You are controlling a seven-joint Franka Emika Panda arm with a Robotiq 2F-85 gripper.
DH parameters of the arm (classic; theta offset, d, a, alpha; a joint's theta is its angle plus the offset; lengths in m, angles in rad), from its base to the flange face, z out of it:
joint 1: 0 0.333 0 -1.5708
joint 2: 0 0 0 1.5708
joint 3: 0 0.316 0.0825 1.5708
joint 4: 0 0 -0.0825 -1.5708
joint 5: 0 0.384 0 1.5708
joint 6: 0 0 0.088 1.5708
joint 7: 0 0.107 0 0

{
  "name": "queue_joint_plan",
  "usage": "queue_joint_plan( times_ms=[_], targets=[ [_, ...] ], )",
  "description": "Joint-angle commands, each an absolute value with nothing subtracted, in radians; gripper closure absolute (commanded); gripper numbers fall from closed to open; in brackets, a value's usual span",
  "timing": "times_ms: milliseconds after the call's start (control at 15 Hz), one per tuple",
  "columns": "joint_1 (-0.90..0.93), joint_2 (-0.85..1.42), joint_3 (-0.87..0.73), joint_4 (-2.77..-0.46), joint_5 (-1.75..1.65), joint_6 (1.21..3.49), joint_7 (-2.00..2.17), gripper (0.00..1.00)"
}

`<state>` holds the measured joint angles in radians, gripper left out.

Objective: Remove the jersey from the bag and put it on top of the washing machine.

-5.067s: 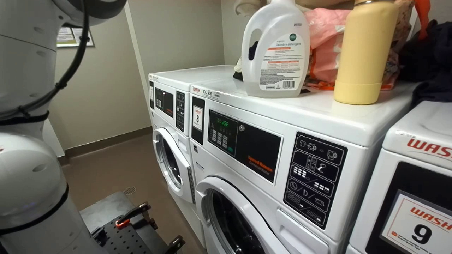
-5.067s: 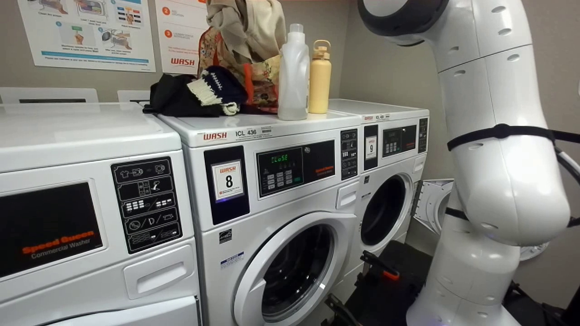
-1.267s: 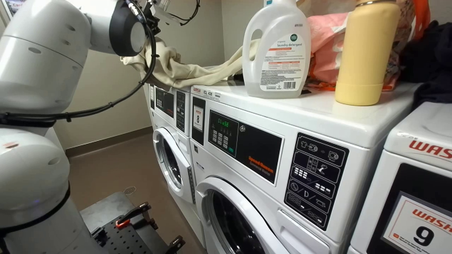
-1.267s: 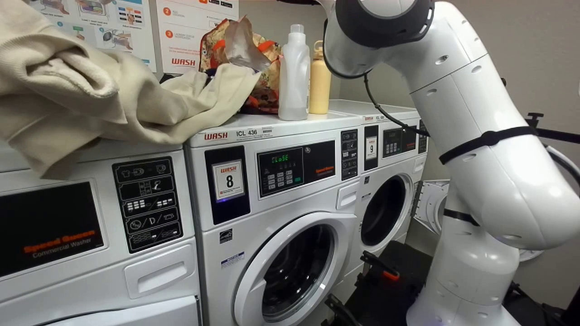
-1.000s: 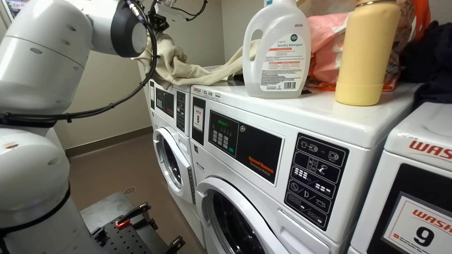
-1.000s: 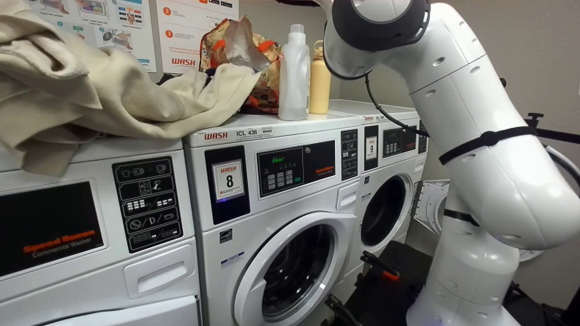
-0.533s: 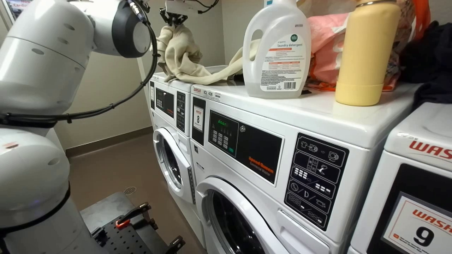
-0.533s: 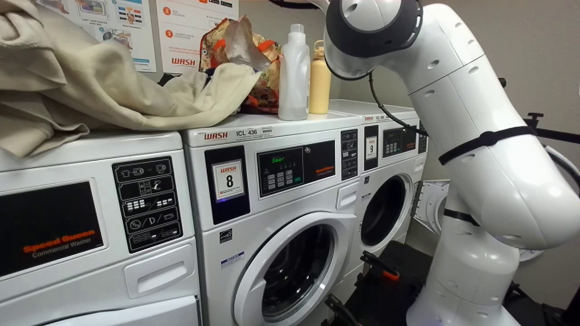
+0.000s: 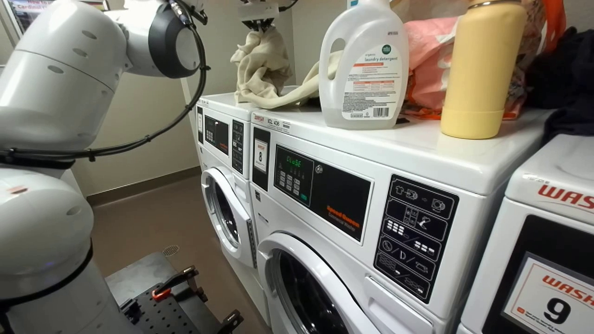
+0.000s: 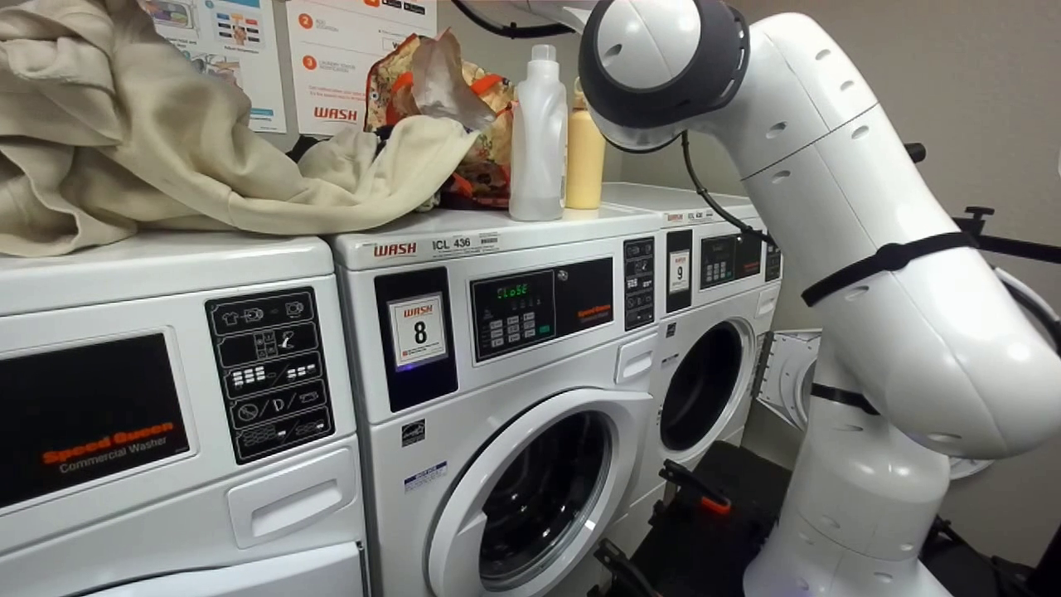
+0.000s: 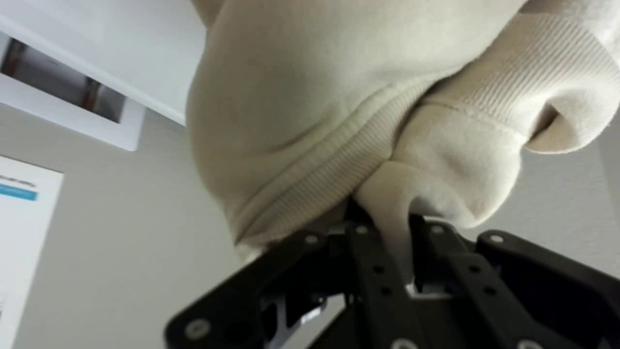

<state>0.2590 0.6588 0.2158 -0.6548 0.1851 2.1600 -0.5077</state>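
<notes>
One thick fold of the cream jersey (image 11: 315,92) is clamped in your pincer (image 11: 387,220), so yep, you've got a grip on it. Your wrist view has the pincer coming in from around 5 o'clock, a jaw on each side of that fold, ribbing fanning out toward 2 o'clock. (Clock spots go from the middle of each view.)

In an exterior view, the washing machine (image 10: 506,381) with the 8 sticker (image 10: 417,327) is mid-view, its green display (image 10: 511,292) reading CLOSE. At 9 o'clock is the neighbour washer (image 10: 249,261), and most of your jersey is bunched over that one, around 10 o'clock. Low folds look to be down on top, can't tell how much touches. The far end trails onto number 8, in front of the floral bag (image 10: 491,149) near 12 o'clock, and hides that bag's lower corner at its 7 o'clock. Everything you can see of it is outside the bag. The robot arm (image 10: 903,224) runs from 1 o'clock down to 4.

In an exterior view you also get the jersey hanging from the pincer between 11 and 12 o'clock, its tail passing behind the detergent bottle (image 9: 364,83) at 1. That bottle and the yellow flask (image 9: 480,76) at 2 both stand upright on number 8, a gap between them. Dark cloth (image 9: 564,83) is heaped out between 2 and 3.
</notes>
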Motion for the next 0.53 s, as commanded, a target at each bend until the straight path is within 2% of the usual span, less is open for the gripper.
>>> queue_joint_plan(
  times_ms=[0,467],
  targets=[
    [0.284,0.623,0.107,-0.692,0.063,2.206,-0.384,0.53],
    [0.305,0.555,-0.080,-0.703,-0.154,2.039,-0.108,0.01]
  ],
)
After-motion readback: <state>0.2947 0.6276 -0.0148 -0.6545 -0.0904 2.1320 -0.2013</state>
